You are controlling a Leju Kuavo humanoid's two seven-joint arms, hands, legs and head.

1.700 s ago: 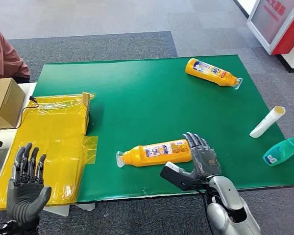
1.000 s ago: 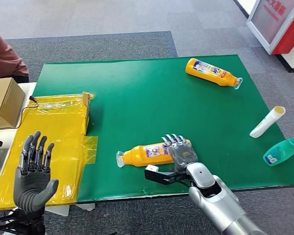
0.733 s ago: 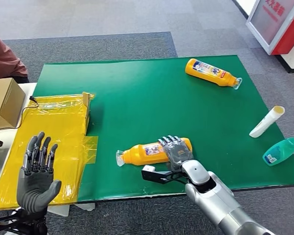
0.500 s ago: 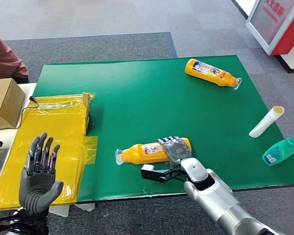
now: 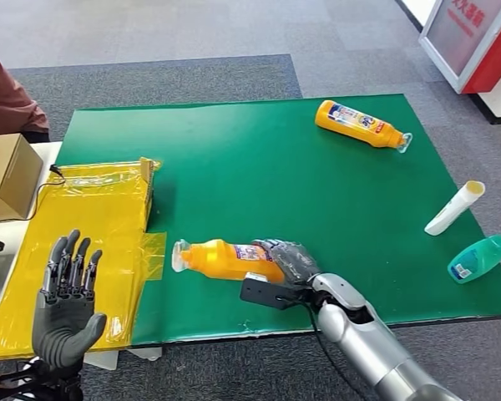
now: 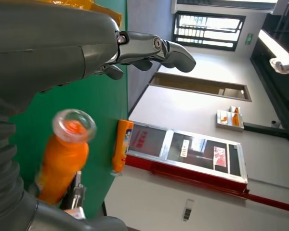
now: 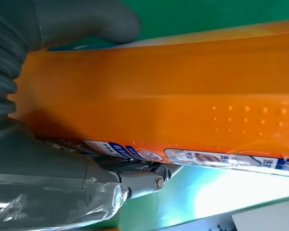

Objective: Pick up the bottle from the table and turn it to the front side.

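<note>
Near front edge of green mat point(image 5: 260, 159), a bit left of centre: orange bottle point(image 5: 225, 259) held in my right hand point(image 5: 285, 263), fingers wrapped round its base end, thumb on the other side per wrist cam; seems lifted or tipped just off the mat, can't be sure. Long axis runs roughly left-right, clear cap point(image 5: 179, 256) pointing twd my left side, label strip partly rolled away from head cam, so label face prob not yet frontward — wrist roll is what the next move turns on. Left hand point(image 5: 65, 305) well apart, raised palm-forward over yellow plastic sheet point(image 5: 97, 217), fingers spread, holding nothing; right is the nearer by far. Farther out: second orange bottle point(image 5: 360, 124) lying at far right of mat, white tube point(image 5: 456, 208) and teal bottle point(image 5: 481, 258) at right edge, cardboard box point(image 5: 5, 175) far left, person's sleeve point(image 5: 5, 92) behind it, grey carpet point(image 5: 172, 33) beyond.
</note>
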